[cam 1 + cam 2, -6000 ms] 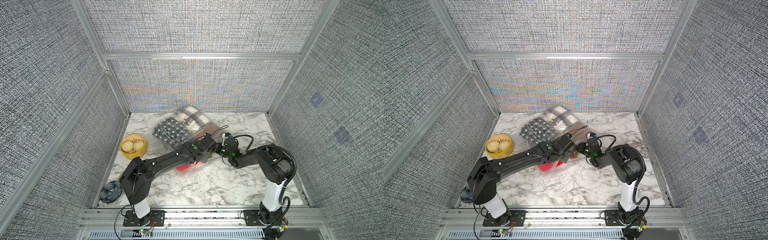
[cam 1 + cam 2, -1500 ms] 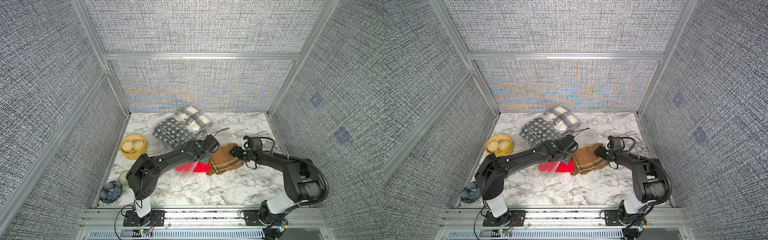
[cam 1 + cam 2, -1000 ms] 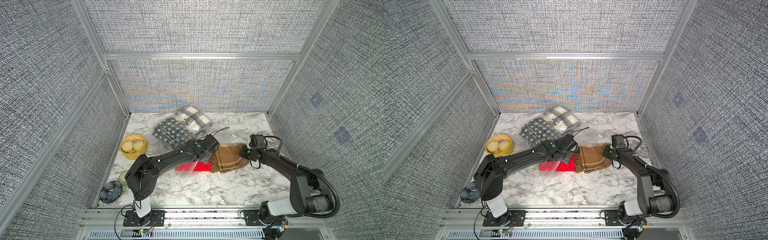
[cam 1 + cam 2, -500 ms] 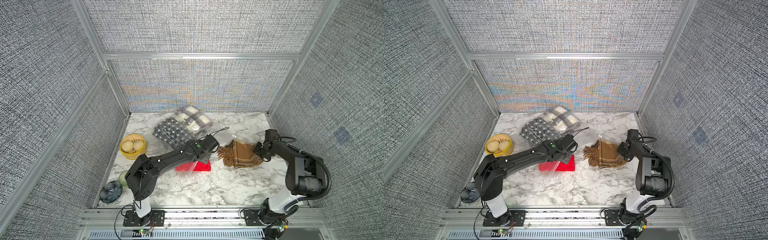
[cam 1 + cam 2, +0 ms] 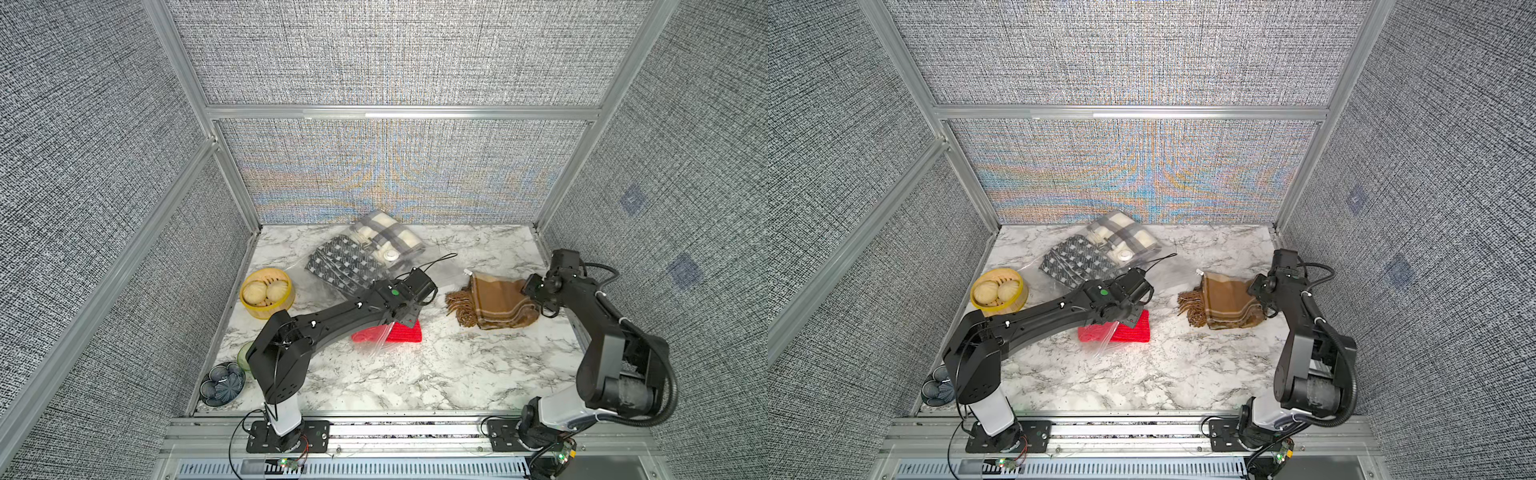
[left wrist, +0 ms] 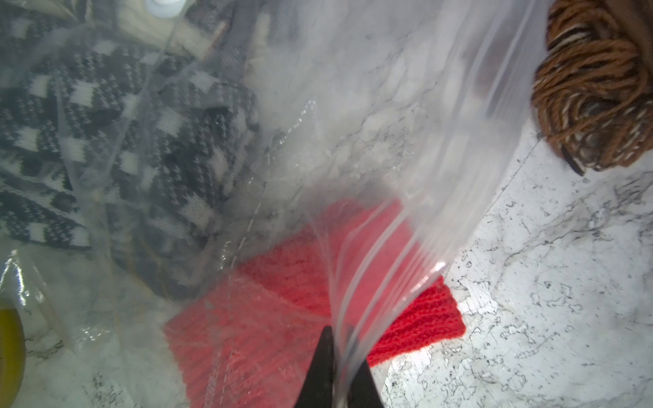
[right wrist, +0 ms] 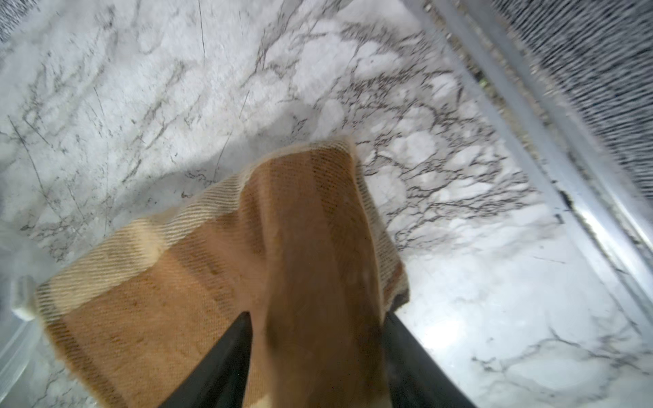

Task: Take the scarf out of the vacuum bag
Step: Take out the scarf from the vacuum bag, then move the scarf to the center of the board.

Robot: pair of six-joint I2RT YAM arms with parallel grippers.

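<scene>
1. The vacuum bag (image 5: pixel 436 270) lies at the back-middle of the table. The left gripper (image 6: pixel 335 339) is fully closed on its clear edge and holds that edge up over a red knit piece (image 5: pixel 399 332). A tug from here could drag the whole bag, with its folded knits (image 5: pixel 340 266), across the marble.
2. The scarf (image 5: pixel 496 301), brown plaid, is out of the bag and lies just to its right, near the side wall.
3. The right gripper (image 7: pixel 316 318) has its jaws spread wide around a raised fold. The pads touch the cloth. If they snag, a rising arm would carry the scarf over the edge rail (image 7: pixel 509 116).
4. The fringe (image 5: pixel 457 303) points towards the bag and could catch on the plastic.
5. Grey woven wall panels (image 5: pixel 390 54) in aluminium framing close off three sides.
6. The table (image 5: pixel 415 374) is smooth white marble, so cloth should slide easily.
</scene>
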